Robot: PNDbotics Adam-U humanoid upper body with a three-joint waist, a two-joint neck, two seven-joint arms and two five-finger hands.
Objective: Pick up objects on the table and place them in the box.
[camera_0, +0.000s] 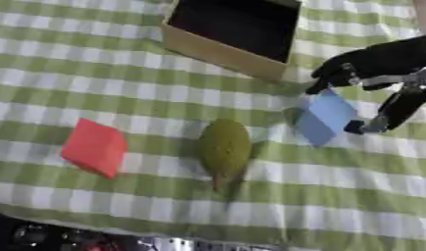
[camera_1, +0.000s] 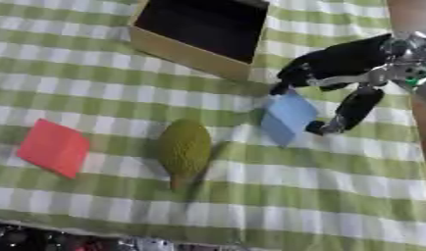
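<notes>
You've got a green-and-white checked cloth (camera_0: 122, 88) spread beneath the right hand (camera_0: 371, 63). Dark cluttered strip (camera_0: 44, 236) far below-left of it. Pinkish-brown strip (camera_1: 410, 14) just above it, unclear.

Red block (camera_0: 94, 146), green fruit (camera_0: 223, 147), blue block (camera_0: 326, 117).

Staged tabletop test setup: green checked tablecloth (camera_0: 147, 93), toy-like props

A soft green-and-white checked cloth (camera_0: 96, 59) covers the table. The brown cardboard box (camera_0: 218, 51) at the top looks dull and papery. The bumpy green fruit-shaped thing (camera_0: 223, 147) looks rough. The red block (camera_0: 94, 147) and light blue block (camera_0: 326, 117) look smooth and matt.
</notes>
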